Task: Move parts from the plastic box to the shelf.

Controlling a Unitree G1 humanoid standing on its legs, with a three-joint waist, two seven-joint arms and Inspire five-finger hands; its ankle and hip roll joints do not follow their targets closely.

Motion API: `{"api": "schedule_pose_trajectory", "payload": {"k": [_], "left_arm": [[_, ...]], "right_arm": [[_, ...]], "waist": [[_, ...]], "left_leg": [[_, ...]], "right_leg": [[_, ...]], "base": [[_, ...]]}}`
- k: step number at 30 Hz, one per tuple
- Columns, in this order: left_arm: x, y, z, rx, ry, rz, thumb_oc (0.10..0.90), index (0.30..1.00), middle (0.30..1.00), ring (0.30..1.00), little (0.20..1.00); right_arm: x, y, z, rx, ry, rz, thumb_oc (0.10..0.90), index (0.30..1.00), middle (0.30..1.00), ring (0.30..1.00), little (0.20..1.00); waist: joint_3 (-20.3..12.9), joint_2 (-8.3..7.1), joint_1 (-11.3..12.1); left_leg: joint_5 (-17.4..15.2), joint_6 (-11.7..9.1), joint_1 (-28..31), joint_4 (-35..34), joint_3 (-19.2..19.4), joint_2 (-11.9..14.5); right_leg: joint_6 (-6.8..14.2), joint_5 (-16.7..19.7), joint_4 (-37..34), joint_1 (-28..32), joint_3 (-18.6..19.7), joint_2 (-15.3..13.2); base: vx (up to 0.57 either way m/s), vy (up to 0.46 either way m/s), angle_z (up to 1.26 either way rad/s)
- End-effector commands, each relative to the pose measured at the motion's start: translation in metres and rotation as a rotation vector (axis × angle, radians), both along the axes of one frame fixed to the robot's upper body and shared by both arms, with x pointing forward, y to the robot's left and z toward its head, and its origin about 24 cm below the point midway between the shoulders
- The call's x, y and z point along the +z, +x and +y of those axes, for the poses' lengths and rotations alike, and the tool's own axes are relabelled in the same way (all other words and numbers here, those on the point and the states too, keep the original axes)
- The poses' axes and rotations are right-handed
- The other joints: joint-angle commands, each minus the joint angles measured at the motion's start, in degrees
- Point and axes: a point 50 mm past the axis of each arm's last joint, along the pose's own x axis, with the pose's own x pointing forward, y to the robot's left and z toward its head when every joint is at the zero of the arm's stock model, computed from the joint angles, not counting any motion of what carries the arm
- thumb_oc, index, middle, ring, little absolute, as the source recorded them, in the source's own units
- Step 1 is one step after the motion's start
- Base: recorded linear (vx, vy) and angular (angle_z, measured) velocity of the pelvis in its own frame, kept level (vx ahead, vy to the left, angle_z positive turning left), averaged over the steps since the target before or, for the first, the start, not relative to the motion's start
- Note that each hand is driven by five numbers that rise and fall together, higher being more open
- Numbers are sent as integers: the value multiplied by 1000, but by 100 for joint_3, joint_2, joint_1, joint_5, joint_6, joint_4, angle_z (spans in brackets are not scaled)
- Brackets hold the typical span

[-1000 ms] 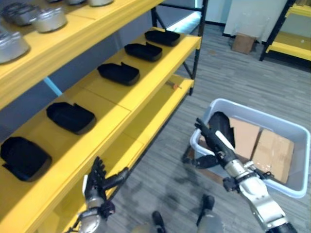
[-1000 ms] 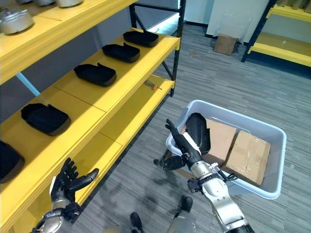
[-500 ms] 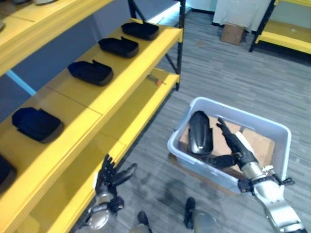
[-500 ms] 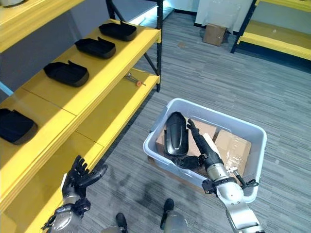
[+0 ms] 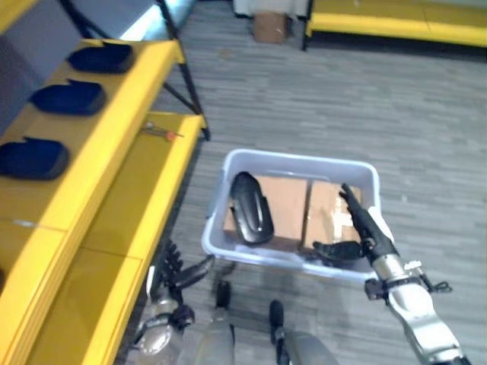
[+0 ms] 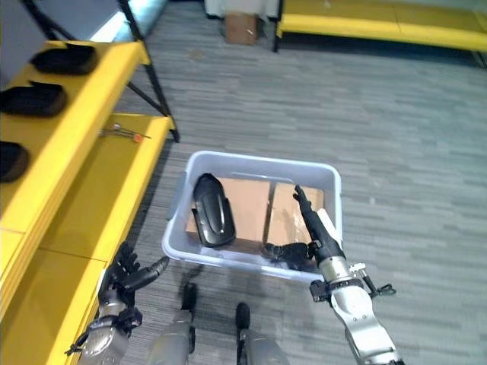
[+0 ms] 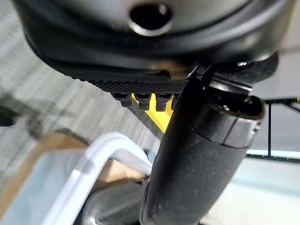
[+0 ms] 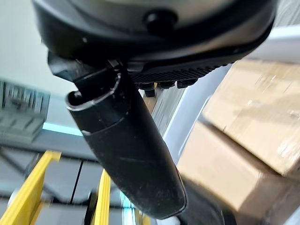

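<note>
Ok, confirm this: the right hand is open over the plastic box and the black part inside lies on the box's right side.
Not quite. In the left eye view the right hand is open over the plastic box, but the black part lies on the box's left side, on the cardboard.

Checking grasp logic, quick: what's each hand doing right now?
Left hand: open, empty, low beside the shelf.
Right hand: open, empty, over the box.

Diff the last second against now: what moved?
The camera swung from the shelf toward the plastic box. The right hand went from the box's near-left rim to over its right cardboard, fingers straight, holding nothing. The black part stayed in the box; the left hand stayed open, low.
</note>
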Motion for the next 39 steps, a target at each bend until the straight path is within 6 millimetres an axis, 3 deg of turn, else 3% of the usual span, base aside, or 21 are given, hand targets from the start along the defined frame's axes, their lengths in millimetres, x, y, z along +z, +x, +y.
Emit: {"api": "schedule_pose_trajectory", "payload": {"k": [1,4,12,15,17,22,26,33,39], "left_arm": [[53,4,13,13,121,-276,900,1000,1000,1000,1000],[59,9,18,20,142,-299,900,1000,1000,1000,1000],[62,8,22,26,169,-306,900,1000,1000,1000,1000],[66,9,24,23,178,-322,900,1000,1000,1000,1000],[75,13,26,3,199,-357,900,1000,1000,1000,1000],[79,19,19,-54,188,-382,900,1000,1000,1000,1000],[81,23,14,-89,196,-386,900,1000,1000,1000,1000],[86,25,14,-86,213,-400,900,1000,1000,1000,1000],[91,28,11,-84,208,-424,900,1000,1000,1000,1000]], "right_arm": [[59,13,11,76,-53,-316,900,1000,1000,1000,1000],[61,17,15,91,-68,-325,900,1000,1000,1000,1000],[80,18,3,55,-214,-401,900,1000,1000,1000,1000],[95,20,-8,21,-380,-463,900,1000,1000,1000,1000],[125,29,-21,26,-731,-534,900,1000,1000,1000,1000],[157,41,-26,83,-1002,-547,900,1000,1000,1000,1000],[192,53,-21,141,-1439,-576,900,1000,1000,1000,1000],[218,63,-5,201,-1760,-619,900,1000,1000,1000,1000],[236,70,8,211,-1875,-658,900,1000,1000,1000,1000]], "waist": [[-198,45,121],[-121,-42,103],[-67,-204,91],[8,-257,86],[192,-319,138],[447,-378,264],[782,-422,485],[970,-473,679],[1073,-433,713]], "left_leg": [[332,158,529,-224,324,-55],[201,277,503,-227,731,-162],[120,339,312,-233,980,-229],[151,318,226,-248,980,-204],[186,274,53,-178,941,-153],[263,190,-190,-65,859,-66],[351,110,-433,69,717,29],[473,47,-607,18,540,66],[552,39,-754,-24,370,46]], "right_leg": [[942,-353,262,1,320,-700],[1115,-200,238,-266,618,-862],[1245,-12,156,-598,724,-987],[1242,22,159,-706,657,-1019],[1222,36,226,-893,591,-998],[1167,24,361,-1104,456,-952],[1100,-47,627,-1345,273,-858],[1062,-103,762,-1509,58,-829],[1047,-136,817,-1583,-116,-858]], "base": [[65,274,-54],[9,236,-65],[7,79,-24],[-10,-4,-1],[-40,-62,8],[-38,-78,7],[-59,-97,13],[-21,-48,11],[-10,-17,18]]}}
